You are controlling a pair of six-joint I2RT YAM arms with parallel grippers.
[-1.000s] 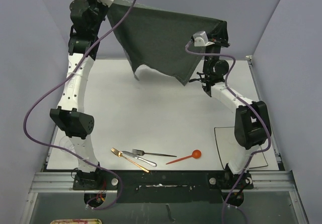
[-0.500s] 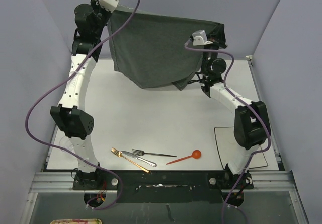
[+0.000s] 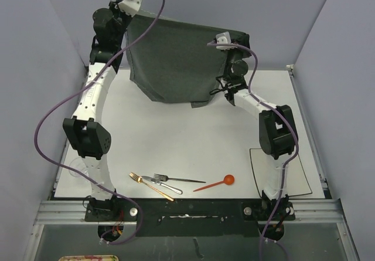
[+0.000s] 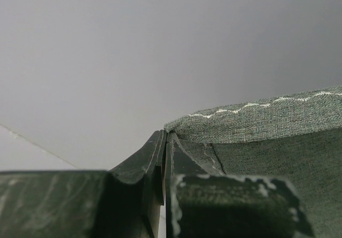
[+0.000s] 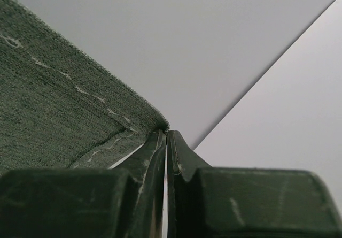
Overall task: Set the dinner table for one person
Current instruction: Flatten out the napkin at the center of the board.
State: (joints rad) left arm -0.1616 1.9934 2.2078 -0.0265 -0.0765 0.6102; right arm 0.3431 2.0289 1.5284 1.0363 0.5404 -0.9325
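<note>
Cloth placemat (image 3: 176,61), dark grey and stitched, hangs stretched above the far half of the large flat white rectangular counter (image 3: 193,132). The left hand (image 4: 164,136) is clenched on its top left corner and the right hand (image 5: 166,132) on its top right corner, both raised high over the counter's far edge.

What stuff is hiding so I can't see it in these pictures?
- Top view: the hanging placemat hides the far table behind it.
- Top view: the left arm covers part of the plate.
- Left wrist view: only fingers pinching the placemat's corner; the frame edge cuts off the rest.
</note>
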